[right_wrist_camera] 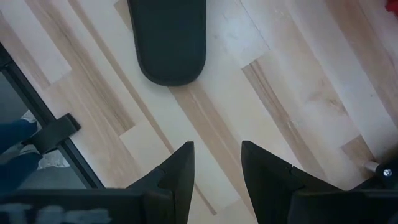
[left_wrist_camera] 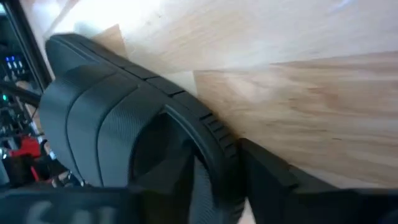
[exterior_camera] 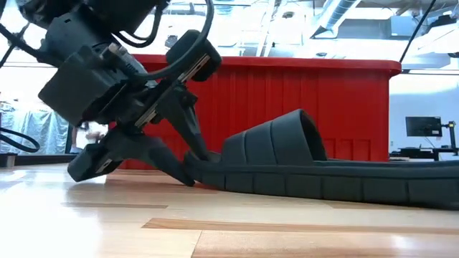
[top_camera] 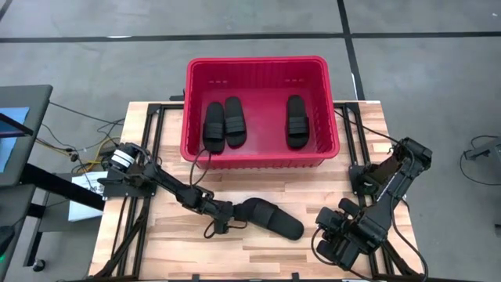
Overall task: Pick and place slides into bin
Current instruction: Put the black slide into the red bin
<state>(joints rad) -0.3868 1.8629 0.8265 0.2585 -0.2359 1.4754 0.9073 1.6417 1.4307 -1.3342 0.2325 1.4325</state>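
Bin (top_camera: 258, 72): red, at the far edge of the surface (top_camera: 438, 172), centred, within reach of both arms.
Slides in bin: three, flat on the bin floor; two side by side at its left (top_camera: 225, 123), one apart at its right (top_camera: 296, 121).
Slide on surface (top_camera: 270, 217): one, black, near the front edge at the middle, lying at a slant, strap up.
Slide count: four in all; by the look of it, one left to place.
Left gripper (top_camera: 221, 221): low at the near end of the loose slide, tilted down to the surface; fingers (exterior_camera: 154, 154) set around the slide's end, seemingly clenched on it, likely to lift it toward the bin.
Right gripper (right_wrist_camera: 216, 163): near the front right corner, pointing down at bare wood beside the slide's other end; fingers released, holding nothing, apparently waiting.
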